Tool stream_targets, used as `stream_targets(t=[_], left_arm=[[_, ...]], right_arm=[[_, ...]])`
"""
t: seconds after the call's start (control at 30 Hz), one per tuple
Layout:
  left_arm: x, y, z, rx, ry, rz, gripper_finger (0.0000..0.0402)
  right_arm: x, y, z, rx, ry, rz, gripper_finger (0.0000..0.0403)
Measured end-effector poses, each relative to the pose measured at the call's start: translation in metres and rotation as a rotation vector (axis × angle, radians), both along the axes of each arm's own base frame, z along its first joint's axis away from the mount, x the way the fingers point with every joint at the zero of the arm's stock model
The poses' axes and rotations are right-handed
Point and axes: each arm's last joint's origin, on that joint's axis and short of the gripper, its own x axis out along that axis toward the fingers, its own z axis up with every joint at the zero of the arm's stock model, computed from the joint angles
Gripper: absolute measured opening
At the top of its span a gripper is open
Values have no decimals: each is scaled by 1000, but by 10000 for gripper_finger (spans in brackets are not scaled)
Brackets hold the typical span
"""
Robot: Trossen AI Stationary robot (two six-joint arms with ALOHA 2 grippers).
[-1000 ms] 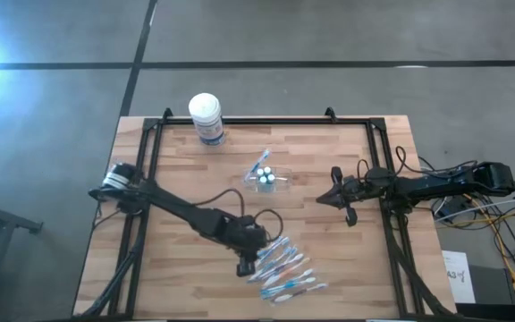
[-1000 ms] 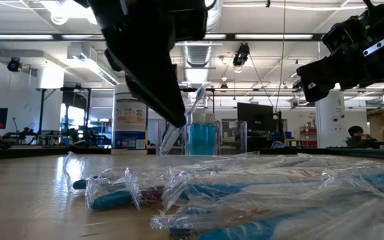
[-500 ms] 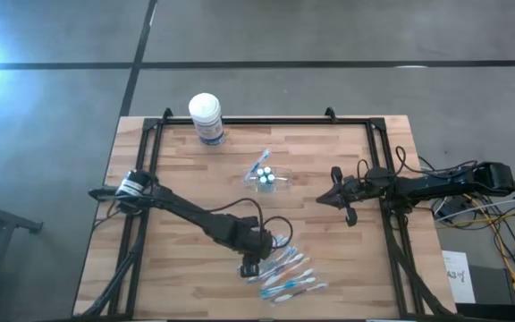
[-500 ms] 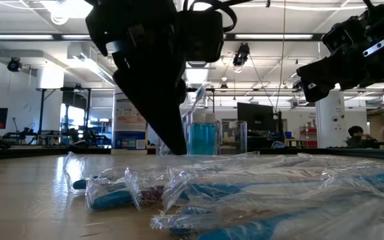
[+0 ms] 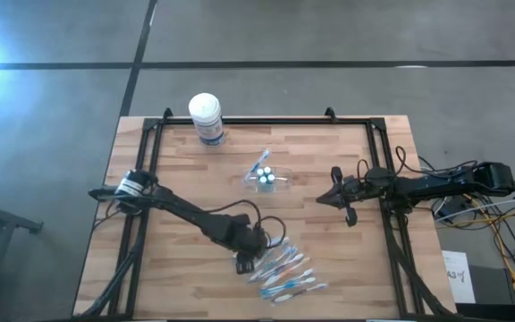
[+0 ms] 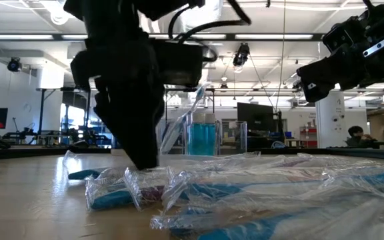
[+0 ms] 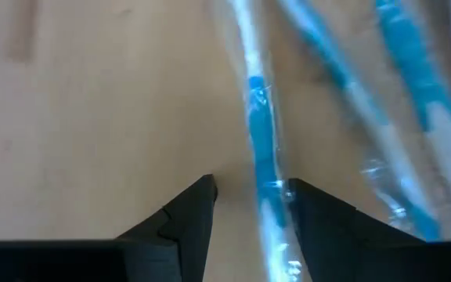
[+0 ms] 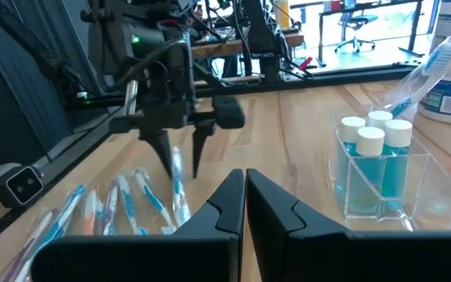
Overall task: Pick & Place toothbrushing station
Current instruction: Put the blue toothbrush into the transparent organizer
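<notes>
Lowered since a moment ago, my left gripper (image 5: 243, 264) now straddles 1 wrapped toothbrush (image 7: 261, 160), fingers parted, near the tabletop's front edge.

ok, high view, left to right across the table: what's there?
white-lidded canister → left gripper, open over the pile's near end → clear cup with tubes and one brush → wrapped toothbrushes → right gripper, shut, waiting.

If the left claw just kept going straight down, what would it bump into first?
Most likely the wrapped toothbrush lying between the open left gripper's fingers, then the wooden table under it.
</notes>
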Motion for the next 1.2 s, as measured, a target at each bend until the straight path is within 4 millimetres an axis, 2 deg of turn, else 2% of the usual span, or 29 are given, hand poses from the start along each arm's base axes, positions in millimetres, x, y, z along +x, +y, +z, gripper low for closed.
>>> stream_targets(t=[0.2, 0.4, 0.53, 0.77, 1.03, 1.2], left_arm=[[-7, 6, -2, 49, 60, 38, 172], [-11, 10, 12, 108, 48, -34, 172], [0, 9, 37, 173, -74, -54, 172], [19, 9, 46, 164, -111, -130, 172], [38, 10, 35, 147, -92, -193, 171], [46, 11, 16, 159, -48, -208, 171]], right_arm=[[0, 0, 0, 0, 1, 0, 12], [0, 0, 0, 0, 0, 0, 12], [0, 0, 0, 0, -3, 0, 12], [0, 0, 0, 3, -2, 0, 12], [0, 0, 0, 0, -4, 0, 12], [0, 0, 0, 0, -4, 0, 12]])
